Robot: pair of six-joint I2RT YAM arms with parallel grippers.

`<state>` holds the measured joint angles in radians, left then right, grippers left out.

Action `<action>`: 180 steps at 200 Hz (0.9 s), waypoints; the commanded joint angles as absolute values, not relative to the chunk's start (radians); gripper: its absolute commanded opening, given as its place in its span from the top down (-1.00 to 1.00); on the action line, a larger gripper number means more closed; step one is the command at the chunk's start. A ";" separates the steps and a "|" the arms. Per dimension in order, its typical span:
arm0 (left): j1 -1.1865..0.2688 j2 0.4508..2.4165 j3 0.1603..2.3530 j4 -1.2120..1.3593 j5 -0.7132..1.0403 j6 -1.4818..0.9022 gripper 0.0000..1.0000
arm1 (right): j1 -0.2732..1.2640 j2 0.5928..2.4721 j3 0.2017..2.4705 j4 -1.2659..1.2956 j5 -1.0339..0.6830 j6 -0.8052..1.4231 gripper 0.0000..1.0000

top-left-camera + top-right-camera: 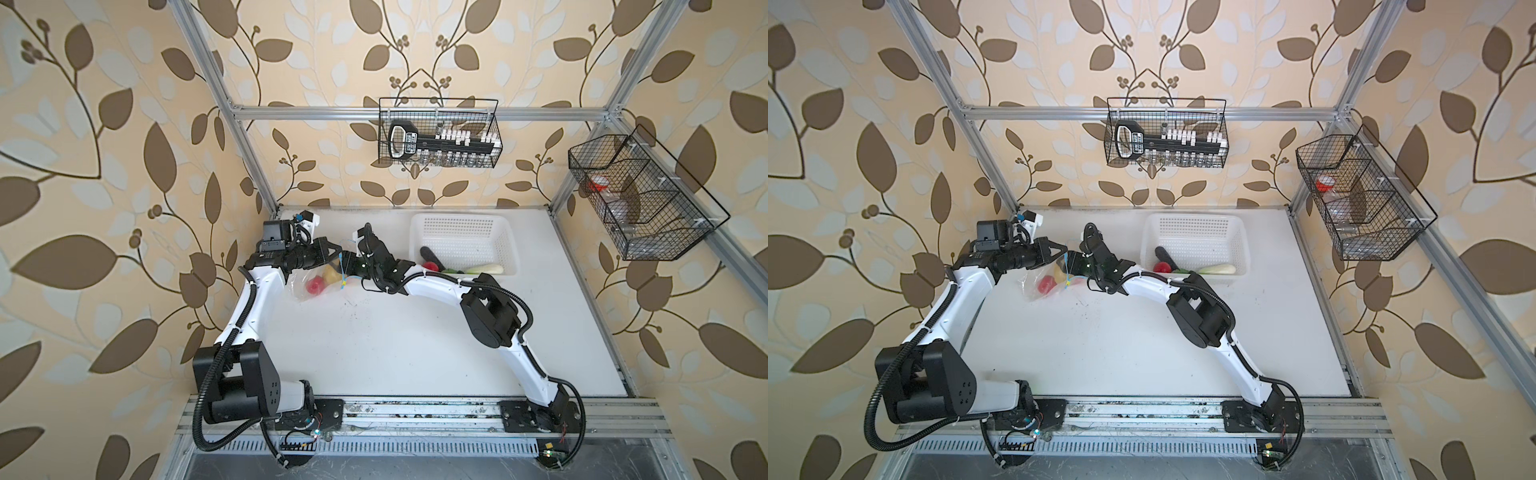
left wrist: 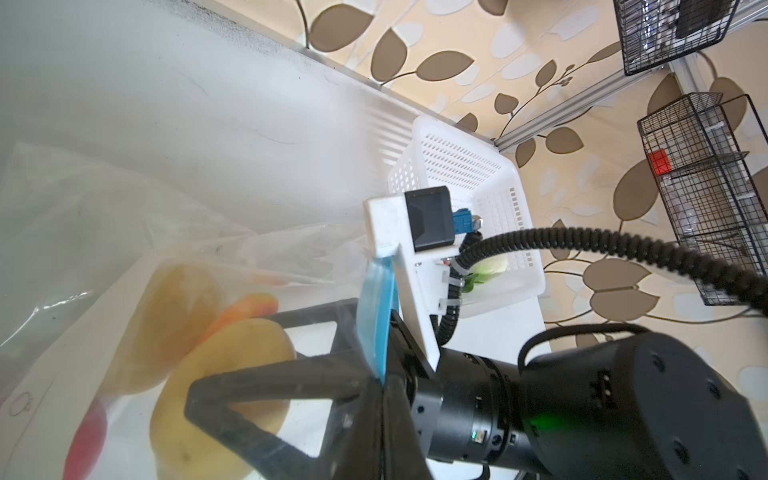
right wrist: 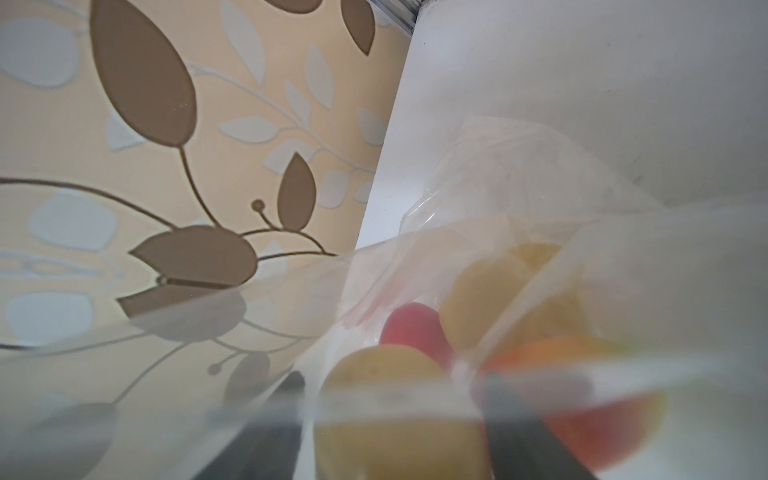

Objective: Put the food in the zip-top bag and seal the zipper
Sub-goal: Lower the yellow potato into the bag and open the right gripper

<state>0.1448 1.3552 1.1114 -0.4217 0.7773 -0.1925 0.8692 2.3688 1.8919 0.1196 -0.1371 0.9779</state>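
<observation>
- left gripper, centre left in a top view: jaws clamped together on the zipper, holding the zip-top bag with its mouth facing right.
- right gripper sits in that mouth, jaws apart around a potato.
- farther right, the basket holds eggplant, tomato and a radish lying left-right; the right arm is nearer, i judge.

my table white, bit scuffed | plastic basket back right | wire basket on rear rail | second wire basket right side
</observation>
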 commanded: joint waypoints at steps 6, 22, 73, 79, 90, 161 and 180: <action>0.143 1.359 1.126 -0.399 0.784 -0.178 1.00 | 0.858 2.298 1.859 0.104 -0.136 0.953 -0.65; 0.143 1.363 1.125 -0.397 0.779 -0.176 1.00 | 0.850 2.265 1.819 0.118 -0.135 0.952 -1.00; 0.144 1.365 1.120 -0.400 0.767 -0.169 1.00 | 0.824 2.154 1.680 0.178 -0.130 0.953 -1.00; 0.143 1.367 1.119 -0.400 0.766 -0.167 1.00 | 0.821 2.141 1.671 0.182 -0.132 0.951 -1.00; 0.144 1.367 1.117 -0.399 0.764 -0.167 1.00 | 0.820 2.126 1.657 0.191 -0.136 0.950 -1.00; 0.144 1.365 1.111 -0.395 0.764 -0.172 1.00 | 0.834 2.160 1.708 0.163 -0.152 0.973 -0.92; 0.144 1.363 1.109 -0.396 0.764 -0.172 1.00 | 0.842 2.151 1.714 0.158 -0.133 0.963 -0.83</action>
